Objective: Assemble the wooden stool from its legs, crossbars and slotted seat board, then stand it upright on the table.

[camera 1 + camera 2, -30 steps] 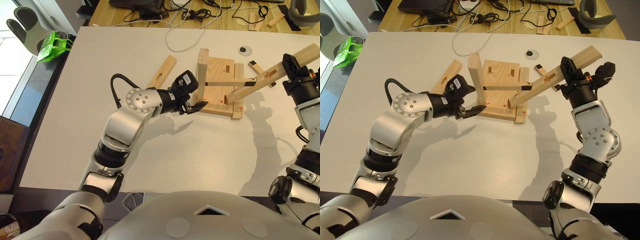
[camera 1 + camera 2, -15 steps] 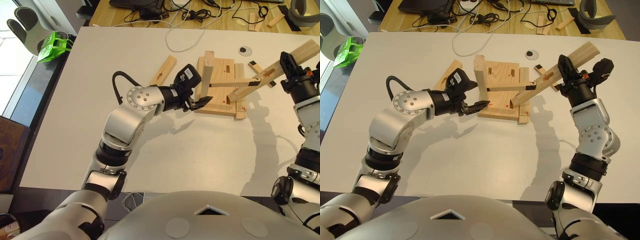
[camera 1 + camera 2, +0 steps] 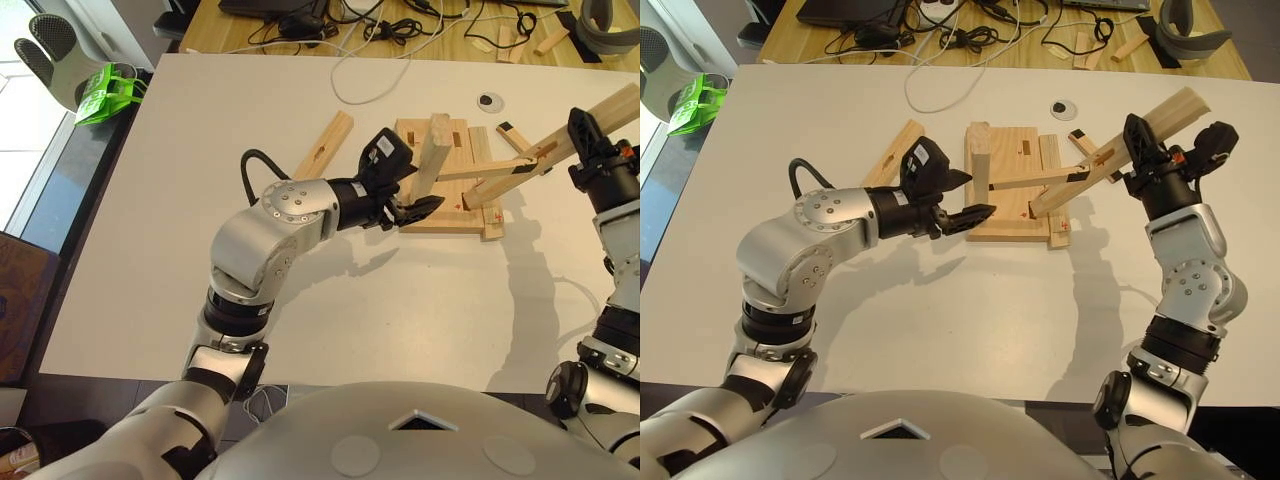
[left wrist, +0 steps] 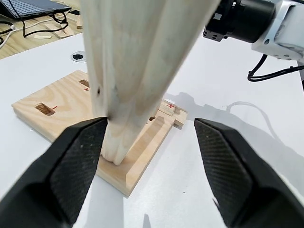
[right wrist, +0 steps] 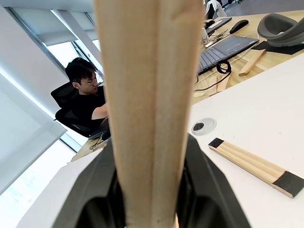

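The seat board (image 3: pixel 1005 215) lies flat on the surface (image 3: pixel 250 120) with one leg (image 3: pixel 432 150) standing tilted at its left edge. The left end effector (image 3: pixel 415 197) has its fingers apart on either side of that leg's base. A crossbar (image 3: pixel 1035 180) fixed to this leg has its other end still free of a second leg (image 3: pixel 520 172), on which the right end effector (image 3: pixel 590 150) is clamped, slanted above the board's right edge and apparently not yet seated. A loose leg (image 3: pixel 322 145) left of the board and a loose crossbar (image 3: pixel 1080 140) beyond its right edge remain unfitted, so assembly appears under half complete and the stool is not yet upright.
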Robot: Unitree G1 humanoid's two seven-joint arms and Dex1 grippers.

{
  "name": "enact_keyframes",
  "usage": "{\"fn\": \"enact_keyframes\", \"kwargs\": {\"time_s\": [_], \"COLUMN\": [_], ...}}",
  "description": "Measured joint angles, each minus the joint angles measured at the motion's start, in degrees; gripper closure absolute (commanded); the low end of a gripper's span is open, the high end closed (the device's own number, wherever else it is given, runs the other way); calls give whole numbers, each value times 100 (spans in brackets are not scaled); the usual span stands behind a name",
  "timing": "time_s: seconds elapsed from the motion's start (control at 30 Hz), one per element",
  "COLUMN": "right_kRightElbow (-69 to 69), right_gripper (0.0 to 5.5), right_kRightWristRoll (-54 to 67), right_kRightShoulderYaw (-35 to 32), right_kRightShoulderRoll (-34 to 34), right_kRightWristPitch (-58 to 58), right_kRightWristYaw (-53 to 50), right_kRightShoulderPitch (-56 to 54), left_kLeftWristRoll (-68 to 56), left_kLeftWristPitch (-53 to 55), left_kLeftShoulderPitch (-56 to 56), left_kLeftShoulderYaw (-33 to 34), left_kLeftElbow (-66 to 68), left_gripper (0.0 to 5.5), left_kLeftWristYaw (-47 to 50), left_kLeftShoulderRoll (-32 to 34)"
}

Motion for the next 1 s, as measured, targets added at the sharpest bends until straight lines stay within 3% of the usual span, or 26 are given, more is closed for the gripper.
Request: {"fn": "enact_keyframes", "kwargs": {"time_s": [0.23,0.43,1.0], "right_kRightElbow": [220,-214,-309], "right_gripper": [449,449,449], "right_kRightWristRoll": [288,-381,-1319], "right_kRightShoulderYaw": [-333,402,1107], "right_kRightShoulderRoll": [-13,-434,-676], "right_kRightWristPitch": [127,-204,-1224], "right_kRightWristYaw": [-129,409,861], "right_kRightShoulderPitch": [28,182,589], "left_kLeftWristRoll": [-22,20,70], "left_kLeftWristPitch": [187,169,-13], "left_kLeftShoulderPitch": [61,-21,-65], "left_kLeftShoulderYaw": [-202,-283,-347], "left_kLeftElbow": [12,107,265], "left_gripper": [211,211,211], "left_kLeftWristYaw": [589,825,914], "left_kLeftShoulderRoll": [-452,-496,-428]}}
